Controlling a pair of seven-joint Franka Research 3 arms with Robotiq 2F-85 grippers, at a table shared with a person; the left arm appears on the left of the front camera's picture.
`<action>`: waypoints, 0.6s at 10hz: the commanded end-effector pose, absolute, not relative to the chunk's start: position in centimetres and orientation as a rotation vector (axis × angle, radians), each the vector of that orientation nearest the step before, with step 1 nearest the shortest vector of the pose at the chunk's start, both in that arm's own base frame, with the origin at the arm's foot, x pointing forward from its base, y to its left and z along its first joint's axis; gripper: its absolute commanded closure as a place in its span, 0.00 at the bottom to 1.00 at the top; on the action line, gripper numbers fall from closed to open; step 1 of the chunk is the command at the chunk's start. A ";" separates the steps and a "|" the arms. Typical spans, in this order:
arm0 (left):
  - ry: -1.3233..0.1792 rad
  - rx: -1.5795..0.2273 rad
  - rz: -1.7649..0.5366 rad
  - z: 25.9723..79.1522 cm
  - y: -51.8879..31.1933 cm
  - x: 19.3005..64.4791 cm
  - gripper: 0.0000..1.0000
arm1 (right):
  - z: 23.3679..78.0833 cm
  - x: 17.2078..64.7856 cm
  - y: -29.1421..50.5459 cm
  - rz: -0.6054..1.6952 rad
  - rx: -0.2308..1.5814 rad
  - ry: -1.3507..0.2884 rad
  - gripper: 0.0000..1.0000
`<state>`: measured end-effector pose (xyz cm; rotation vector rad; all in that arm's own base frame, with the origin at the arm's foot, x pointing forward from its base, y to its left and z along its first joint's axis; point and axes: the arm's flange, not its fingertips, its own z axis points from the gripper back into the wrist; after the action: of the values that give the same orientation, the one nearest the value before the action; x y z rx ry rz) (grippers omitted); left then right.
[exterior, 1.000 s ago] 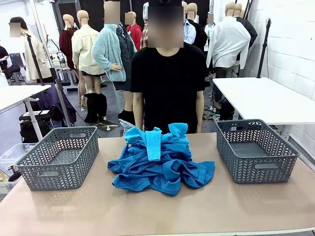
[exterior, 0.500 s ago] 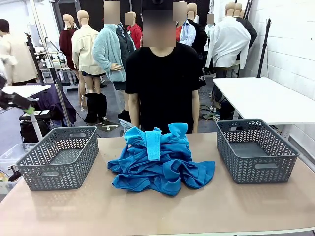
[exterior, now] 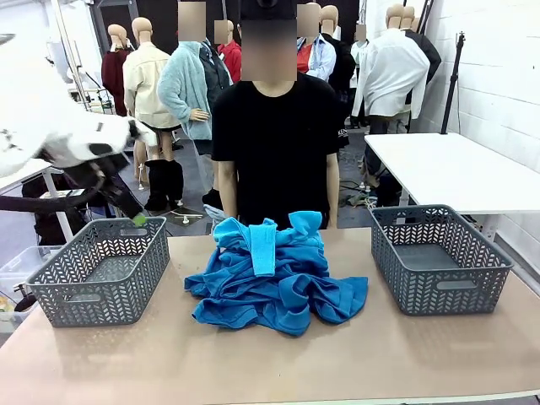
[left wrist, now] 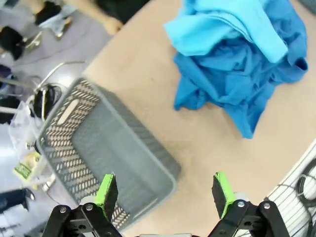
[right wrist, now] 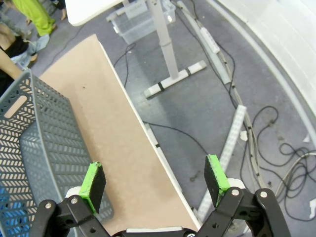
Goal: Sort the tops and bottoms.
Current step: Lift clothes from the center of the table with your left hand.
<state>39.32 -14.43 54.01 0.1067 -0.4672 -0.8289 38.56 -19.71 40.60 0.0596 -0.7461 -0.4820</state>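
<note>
My left gripper (exterior: 132,215) (left wrist: 164,191) hangs in the air with its green pads spread wide and nothing between them. In the front view it is blurred, above the far rim of the grey woven basket (exterior: 101,270) (left wrist: 103,148). In its wrist view that basket lies below my fingertips, mostly under the left pad. The pile of bright blue shirts (exterior: 274,278) (left wrist: 247,69) lies ahead of this hand and off to its right-pad side, well apart from the fingers. It is crumpled on the tan table (exterior: 253,363), with a lighter blue piece (exterior: 262,245) (left wrist: 232,24) draped on top. A person in a black T-shirt (exterior: 274,143) stands at the far side, beyond the pile.

My right gripper (right wrist: 154,180) is also spread wide and holds nothing. It is poised over the table's outer edge. A second grey basket (exterior: 439,257) (right wrist: 29,143) lies to its left-pad side. Bare floor with loose cables (right wrist: 256,143) lies ahead and to its right-pad side.
</note>
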 end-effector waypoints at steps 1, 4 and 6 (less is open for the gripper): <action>-0.431 0.134 -0.891 54.8 -13.3 40.7 0.00 | 40.8 38.5 -19.6 -0.485 0.056 -0.741 0.00; -0.467 0.107 -0.829 54.0 -14.4 39.3 0.00 | 40.8 38.5 -19.6 -0.485 0.056 -0.741 0.00; -0.454 0.110 -0.853 54.1 -14.7 39.9 0.00 | 40.8 38.5 -19.6 -0.485 0.056 -0.741 0.00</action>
<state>39.72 -14.59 54.36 0.1108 -0.4614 -0.8491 38.54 -19.74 40.59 0.0593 -0.7460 -0.4826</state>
